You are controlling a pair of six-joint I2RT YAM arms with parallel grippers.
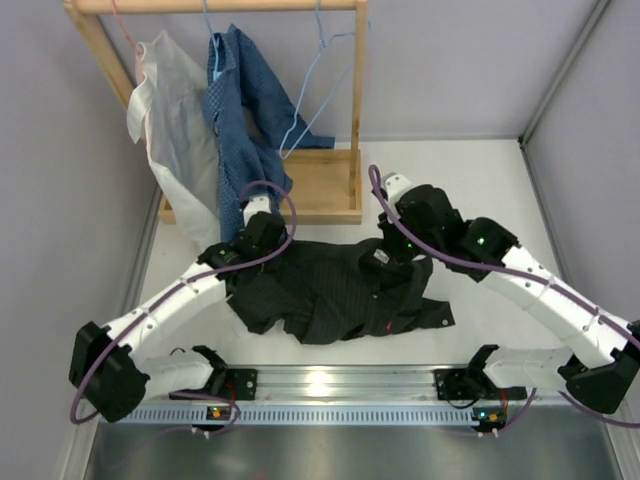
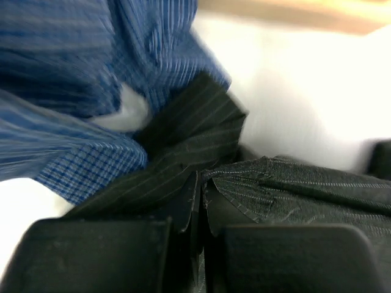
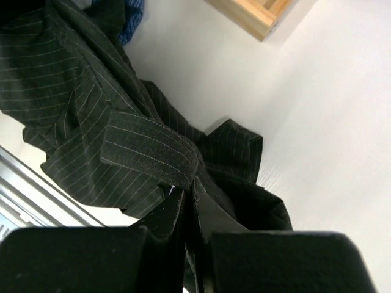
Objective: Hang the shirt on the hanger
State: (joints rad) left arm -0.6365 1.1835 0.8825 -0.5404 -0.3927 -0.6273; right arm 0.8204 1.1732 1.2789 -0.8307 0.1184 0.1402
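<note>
The black pinstriped shirt (image 1: 335, 290) lies crumpled on the white table between my two arms. My left gripper (image 1: 262, 240) is shut on the shirt's left upper edge; in the left wrist view the cloth (image 2: 201, 152) is pinched between the closed fingers (image 2: 287, 256). My right gripper (image 1: 392, 252) is shut on the shirt's right upper edge, with a folded band of cloth (image 3: 149, 152) at its fingers (image 3: 275, 262). The light-blue wire hanger (image 1: 318, 90) hangs from the wooden rail at the back, empty, to the right of the blue shirt.
A wooden rack (image 1: 330, 190) stands at the back. On its rail hang a white sheer garment (image 1: 170, 120) on a pink hanger (image 1: 124, 30) and a blue checked shirt (image 1: 240, 120), which also shows in the left wrist view (image 2: 73, 91). Grey walls enclose the table.
</note>
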